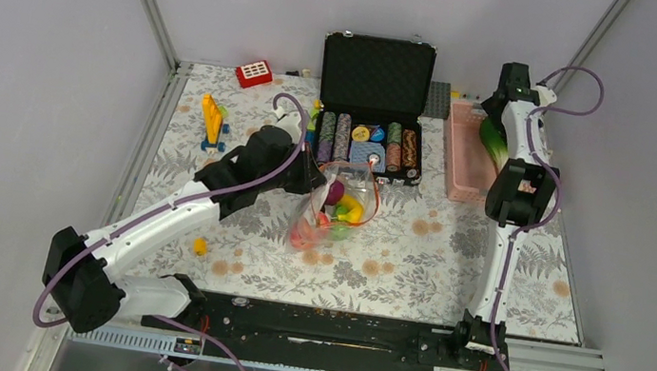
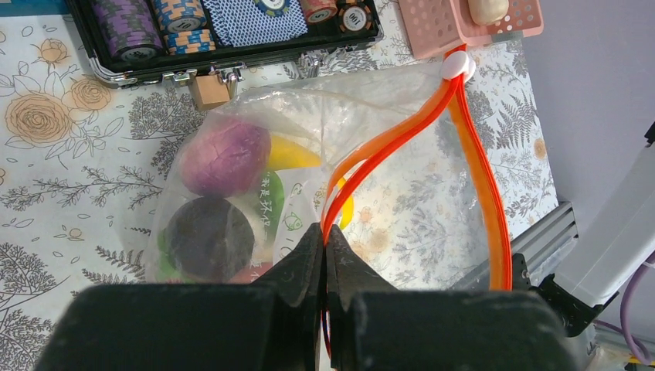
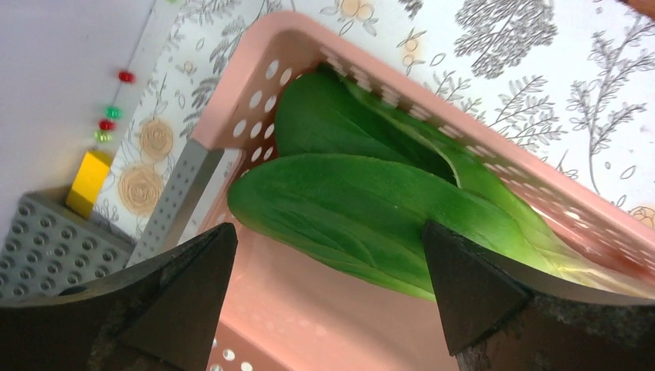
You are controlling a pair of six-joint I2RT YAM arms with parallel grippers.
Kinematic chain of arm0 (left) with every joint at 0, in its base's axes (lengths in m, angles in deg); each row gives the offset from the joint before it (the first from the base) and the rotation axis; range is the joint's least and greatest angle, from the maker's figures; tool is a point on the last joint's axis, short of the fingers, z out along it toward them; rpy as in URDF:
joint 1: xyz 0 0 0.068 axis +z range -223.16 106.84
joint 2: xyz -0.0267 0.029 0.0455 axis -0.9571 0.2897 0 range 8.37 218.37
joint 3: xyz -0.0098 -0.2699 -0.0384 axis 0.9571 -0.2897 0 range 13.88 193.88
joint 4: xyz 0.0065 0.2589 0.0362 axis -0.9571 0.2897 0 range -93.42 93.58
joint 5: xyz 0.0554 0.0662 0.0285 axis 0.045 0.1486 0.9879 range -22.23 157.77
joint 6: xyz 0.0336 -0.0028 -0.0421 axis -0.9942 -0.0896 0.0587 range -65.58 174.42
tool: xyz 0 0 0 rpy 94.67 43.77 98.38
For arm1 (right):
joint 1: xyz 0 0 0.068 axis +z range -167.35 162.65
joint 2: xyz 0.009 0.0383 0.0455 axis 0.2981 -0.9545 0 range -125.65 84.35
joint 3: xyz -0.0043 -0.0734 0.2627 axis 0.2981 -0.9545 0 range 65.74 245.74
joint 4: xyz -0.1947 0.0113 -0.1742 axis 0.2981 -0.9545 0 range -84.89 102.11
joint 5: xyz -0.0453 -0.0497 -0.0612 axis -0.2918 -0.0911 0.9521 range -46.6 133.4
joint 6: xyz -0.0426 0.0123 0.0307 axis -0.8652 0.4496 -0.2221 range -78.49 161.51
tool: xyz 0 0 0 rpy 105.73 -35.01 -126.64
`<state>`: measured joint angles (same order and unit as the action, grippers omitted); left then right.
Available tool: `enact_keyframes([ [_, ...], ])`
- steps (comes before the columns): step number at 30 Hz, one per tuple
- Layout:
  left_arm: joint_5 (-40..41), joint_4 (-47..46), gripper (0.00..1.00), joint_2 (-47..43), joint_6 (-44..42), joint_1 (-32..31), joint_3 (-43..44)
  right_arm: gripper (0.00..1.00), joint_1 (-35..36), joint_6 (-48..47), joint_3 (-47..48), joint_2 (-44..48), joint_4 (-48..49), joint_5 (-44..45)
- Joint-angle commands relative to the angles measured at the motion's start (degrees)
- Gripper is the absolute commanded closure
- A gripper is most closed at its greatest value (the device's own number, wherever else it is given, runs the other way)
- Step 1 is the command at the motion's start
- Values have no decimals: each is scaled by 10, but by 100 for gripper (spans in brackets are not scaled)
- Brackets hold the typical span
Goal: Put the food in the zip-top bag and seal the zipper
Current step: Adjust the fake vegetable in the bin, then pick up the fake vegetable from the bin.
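The clear zip-top bag [image 1: 336,208] lies mid-table, its mouth gaping. Inside it show food pieces: a purple ball [image 2: 224,158], a yellow banana [image 2: 292,153] and a dark round piece [image 2: 208,236]. The orange-red zipper [image 2: 394,139] loops open, with its white slider [image 2: 457,66] at the far end. My left gripper [image 2: 324,232] is shut on the near part of the zipper strip. The green leafy cabbage [image 3: 347,209] lies in the pink basket [image 3: 309,317]. Just above it hangs my right gripper [image 3: 328,228], open, one finger on either side of the leaf tip and neither touching it.
An open black case of poker chips [image 1: 374,105] stands just behind the bag. The pink basket [image 1: 467,161] sits at the back right beside a grey baseplate [image 1: 439,99]. A red block [image 1: 253,73], a yellow toy [image 1: 211,122] and a small yellow piece [image 1: 199,245] lie to the left.
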<state>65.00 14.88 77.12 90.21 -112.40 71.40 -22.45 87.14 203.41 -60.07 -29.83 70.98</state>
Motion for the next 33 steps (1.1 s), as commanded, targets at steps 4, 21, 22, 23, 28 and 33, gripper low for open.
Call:
enact_keyframes([
  [4,-8,-36,100,13,-4,5,17,5,4,-68,-75,50,20,-141],
  [21,-23,-42,100,26,-4,5,24,0,18,-196,-309,255,98,-116],
  [22,-24,-42,100,23,-5,5,23,0,17,-199,-296,241,86,-117],
  [23,-23,-41,100,19,-4,5,21,0,17,-200,-282,232,75,-115],
  [28,-10,-44,100,-4,-2,6,3,0,15,-190,-225,210,31,-93],
  [33,-4,-44,100,-17,-3,7,-4,0,13,-238,-169,166,10,-73],
])
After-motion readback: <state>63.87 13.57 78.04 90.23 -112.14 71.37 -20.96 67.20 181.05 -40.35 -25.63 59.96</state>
